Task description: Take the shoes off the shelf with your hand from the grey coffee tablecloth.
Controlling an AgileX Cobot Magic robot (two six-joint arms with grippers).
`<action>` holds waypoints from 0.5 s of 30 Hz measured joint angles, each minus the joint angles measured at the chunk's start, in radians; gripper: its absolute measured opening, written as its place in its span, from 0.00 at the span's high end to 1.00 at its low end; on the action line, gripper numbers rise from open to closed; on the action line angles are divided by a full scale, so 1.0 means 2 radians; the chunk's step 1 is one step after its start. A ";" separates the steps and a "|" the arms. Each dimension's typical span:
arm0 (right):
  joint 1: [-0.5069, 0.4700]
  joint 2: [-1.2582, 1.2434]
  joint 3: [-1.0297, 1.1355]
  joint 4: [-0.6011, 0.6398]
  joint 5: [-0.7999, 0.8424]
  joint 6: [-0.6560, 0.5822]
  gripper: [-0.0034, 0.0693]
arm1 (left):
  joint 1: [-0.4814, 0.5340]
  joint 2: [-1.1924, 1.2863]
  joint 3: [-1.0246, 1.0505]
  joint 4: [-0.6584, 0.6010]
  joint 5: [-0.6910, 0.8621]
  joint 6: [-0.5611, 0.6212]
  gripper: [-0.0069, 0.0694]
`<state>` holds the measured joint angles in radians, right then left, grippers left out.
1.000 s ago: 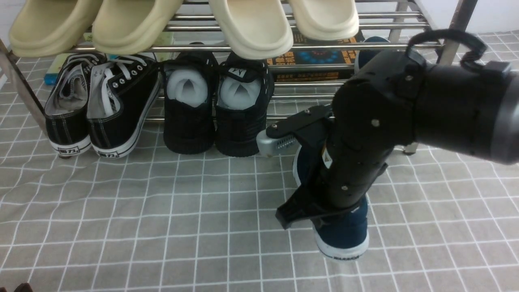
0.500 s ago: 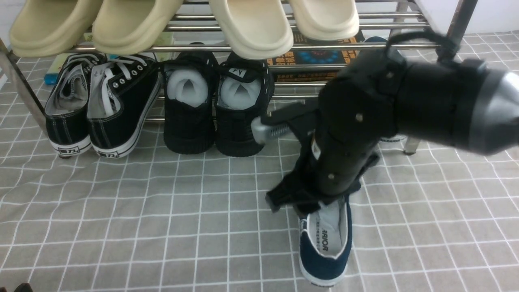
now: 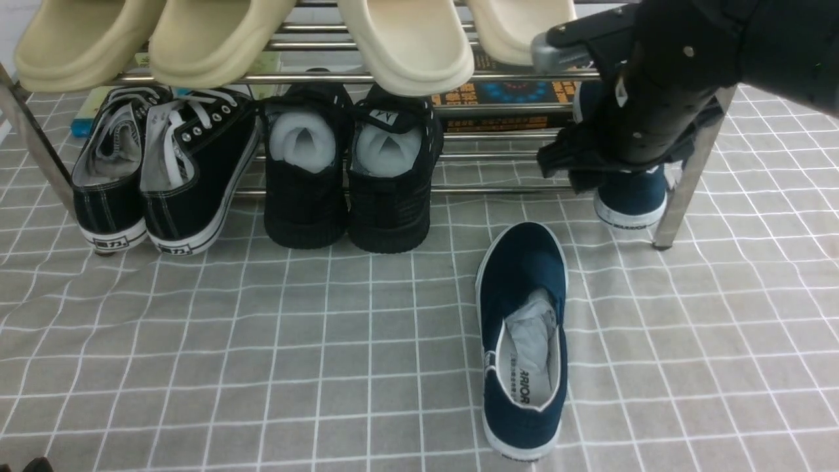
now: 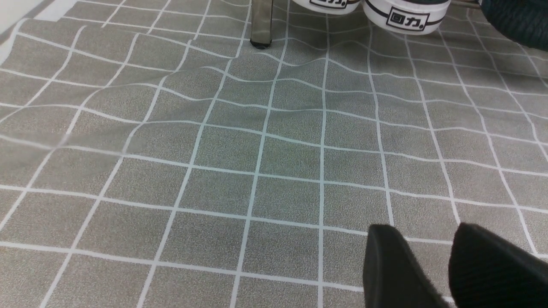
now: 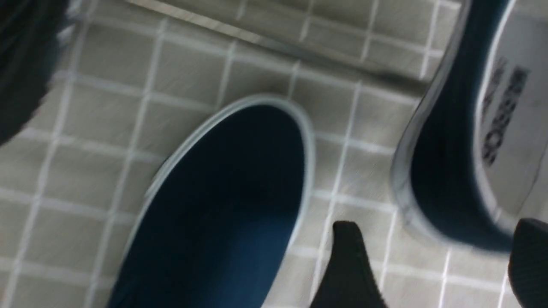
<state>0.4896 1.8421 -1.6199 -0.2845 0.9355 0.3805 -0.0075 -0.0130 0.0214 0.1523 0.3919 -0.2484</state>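
One navy-blue slip-on shoe (image 3: 524,341) lies on the grey gridded tablecloth (image 3: 262,360), toe towards the shelf, with its white insole and grey paper showing. The second navy shoe (image 3: 632,196) stands on the lower tier of the steel-tube shelf (image 3: 682,177) at the far right, mostly hidden behind my right gripper (image 3: 547,105). That gripper is open and empty, just in front of and above this shoe. In the right wrist view the gripper (image 5: 436,256) is open, with the toe of the cloth shoe (image 5: 227,192) and the shelf shoe (image 5: 471,141) beyond it. My left gripper (image 4: 428,256) hovers over bare cloth (image 4: 214,171), jaws slightly apart, empty.
Black lace-up sneakers (image 3: 164,170) and all-black mesh shoes (image 3: 347,177) stand on the lower tier. Beige slippers (image 3: 406,39) lie on the upper tier. A printed box (image 3: 511,98) sits behind. A shelf leg (image 4: 261,25) and sneaker heels (image 4: 406,15) show in the left wrist view.
My right gripper let go of the navy shoe, which now lies on the cloth. The gripper has risen and moved back and right to the shoe on the shelf.
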 joint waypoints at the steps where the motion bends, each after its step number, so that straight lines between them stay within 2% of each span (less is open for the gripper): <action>1: -0.005 0.007 0.000 -0.009 -0.011 0.000 0.29 | 0.000 0.000 0.000 0.000 0.000 0.000 0.60; 8: -0.013 0.047 0.000 -0.071 -0.065 0.000 0.30 | 0.000 0.000 0.000 0.000 0.000 0.000 0.60; 13: -0.013 0.068 0.000 -0.095 -0.078 0.000 0.35 | 0.000 0.000 0.000 0.000 0.000 0.000 0.60; 15: -0.013 0.076 0.000 -0.098 -0.076 0.000 0.46 | 0.000 0.000 0.000 0.000 0.000 0.000 0.60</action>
<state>0.4638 1.9934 -1.6199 -0.4804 0.7831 0.3805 -0.0075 -0.0130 0.0214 0.1523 0.3919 -0.2484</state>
